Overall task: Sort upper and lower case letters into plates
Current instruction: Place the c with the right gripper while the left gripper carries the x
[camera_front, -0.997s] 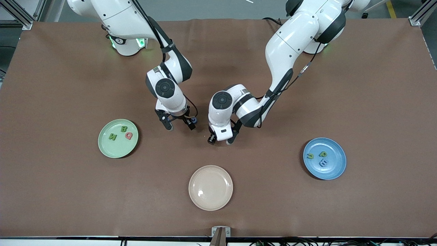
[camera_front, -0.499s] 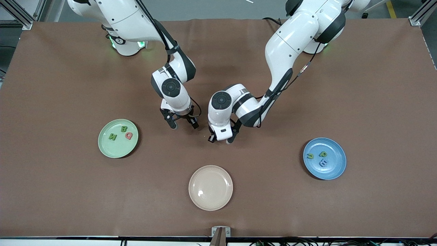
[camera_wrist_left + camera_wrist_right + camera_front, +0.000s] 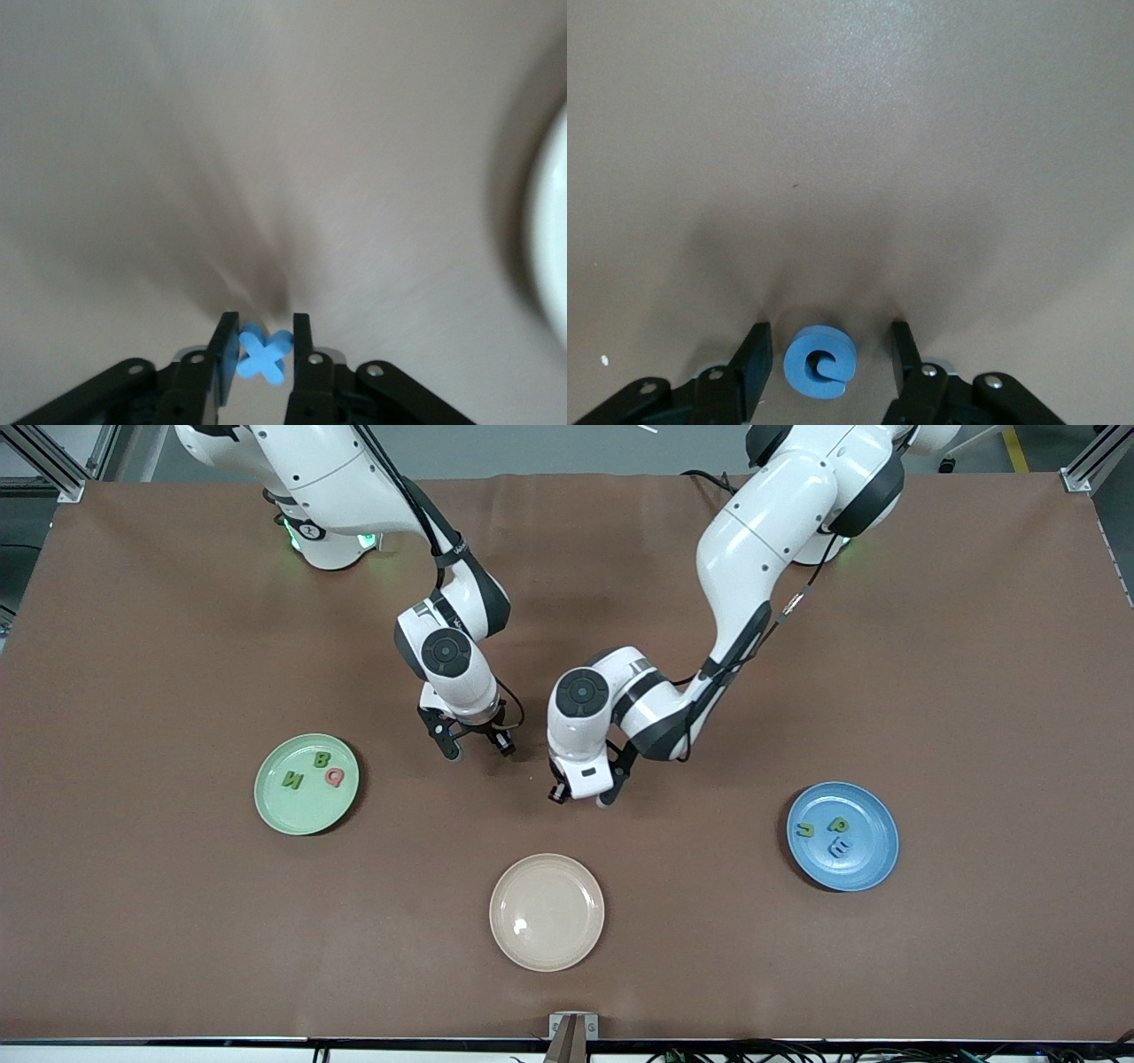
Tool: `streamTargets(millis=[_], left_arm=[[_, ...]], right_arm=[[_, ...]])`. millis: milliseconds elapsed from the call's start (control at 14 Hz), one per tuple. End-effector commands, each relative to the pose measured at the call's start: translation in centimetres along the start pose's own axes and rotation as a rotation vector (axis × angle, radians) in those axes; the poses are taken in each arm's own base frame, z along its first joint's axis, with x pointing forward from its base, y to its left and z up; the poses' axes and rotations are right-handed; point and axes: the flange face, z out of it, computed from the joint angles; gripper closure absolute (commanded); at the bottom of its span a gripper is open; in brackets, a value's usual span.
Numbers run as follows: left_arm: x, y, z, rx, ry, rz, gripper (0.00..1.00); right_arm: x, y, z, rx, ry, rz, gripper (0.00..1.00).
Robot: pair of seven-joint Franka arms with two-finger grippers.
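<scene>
- blue x letter: pinched between the fingers of the left gripper, held just above the worktop near the table's middle.
- blue e letter: lying flat on the worktop between the fingers of the right gripper; the jaws straddle it with a gap on each side, not yet touching.
- mint green plate, toward the right arm's end: holds three letters, two green and one pink-red.
- blue plate, toward the left arm's end: holds three letters, two green and one blue.
- cream plate, nearest the front camera: nothing in it.
- progress, as judged: six of eight letters are plated; two are left, one already gripped and awaiting carriage, the other awaiting a grip.
- remaining work: carry each to the plate matching its case.
</scene>
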Motion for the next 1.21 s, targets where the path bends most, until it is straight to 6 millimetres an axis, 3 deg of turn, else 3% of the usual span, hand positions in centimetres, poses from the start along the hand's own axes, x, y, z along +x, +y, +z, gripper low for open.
streamTargets(millis=[0, 285, 427, 570, 784, 926, 1140], left_arm=[[4.7, 1.1, -3.9, 0.029, 0.01, 0.052, 0.97], [12.3, 1.9, -7.6, 0.097, 0.022, 0.158, 0.97], [16.7, 1.6, -9.6, 0.149, 0.029, 0.239, 0.97], [22.1, 1.1, -10.3, 0.193, 0.001, 0.293, 0.97], [31.1, -0.6, -10.0, 0.249, -0.041, 0.387, 0.98], [35.4, -1.5, -9.9, 0.252, -0.059, 0.45, 0.98], [42.1, -3.2, -9.2, 0.242, -0.077, 0.53, 0.97]], right_arm=[[-0.6, -0.1, 0.6, 0.004, 0.006, 0.023, 0.5], [-1.3, 0.0, 0.8, 0.002, 0.007, 0.019, 0.67], [-1.0, -0.1, 0.6, 0.003, 0.009, 0.018, 0.95], [0.1, -0.3, 0.1, 0.002, 0.022, -0.005, 1.0], [4.6, -1.0, -3.6, 0.005, 0.047, -0.072, 1.0], [9.1, -1.2, -6.5, -0.037, 0.039, -0.126, 1.0], [17.0, 0.4, -9.8, -0.072, 0.019, -0.236, 1.0]])
